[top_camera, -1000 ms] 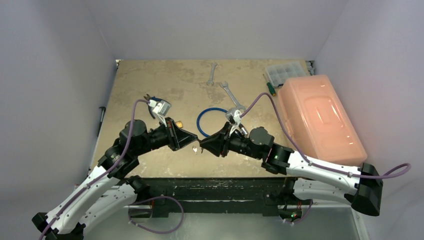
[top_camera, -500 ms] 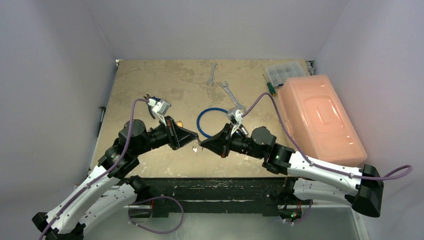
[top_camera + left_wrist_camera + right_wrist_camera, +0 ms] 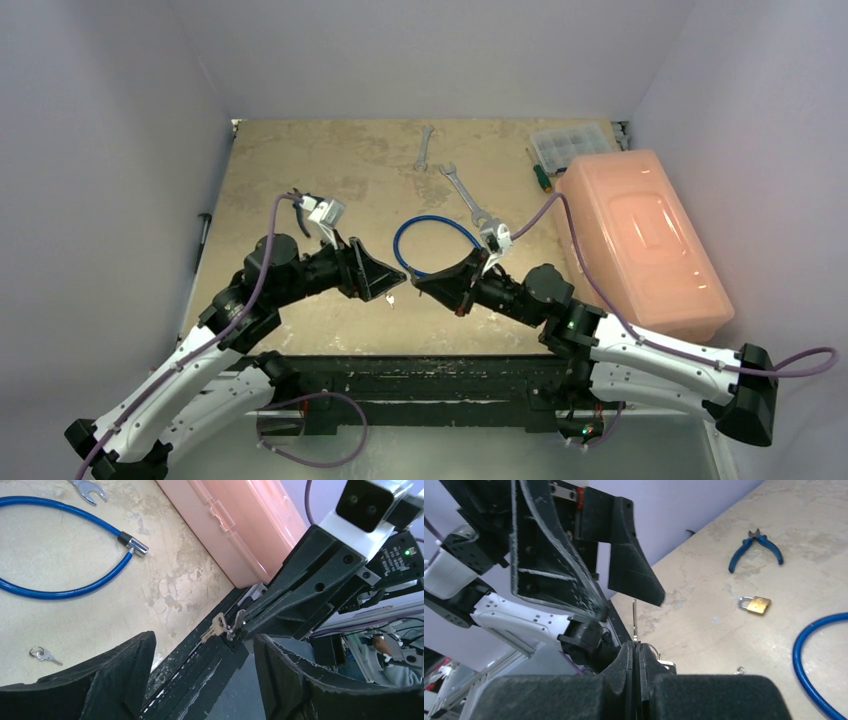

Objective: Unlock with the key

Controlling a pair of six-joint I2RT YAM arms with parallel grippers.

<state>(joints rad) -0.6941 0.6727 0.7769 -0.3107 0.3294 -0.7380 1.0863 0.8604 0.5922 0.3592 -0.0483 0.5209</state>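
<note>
My right gripper [image 3: 636, 647] is shut on the key [image 3: 634, 616], whose blade sticks up from between the pads. In the left wrist view the same gripper's tip [image 3: 245, 627] holds the key [image 3: 216, 626], with a ring and a second key hanging beside it. My left gripper [image 3: 202, 645] stands open just in front of it, nothing between its fingers. The two tips [image 3: 405, 283] almost meet above the table's near edge. The brass padlock [image 3: 755, 604] lies flat on the table, apart from both grippers.
A loose key on a ring [image 3: 44, 653] lies near the front edge. A blue cable lock [image 3: 430, 245] lies mid-table. Two wrenches [image 3: 462, 188] are behind it, blue pliers [image 3: 756, 542] at left. A pink box [image 3: 640, 235] fills the right side.
The left gripper has opened and let go of the key. The right gripper, shut on the key, has drawn slightly to the right.
</note>
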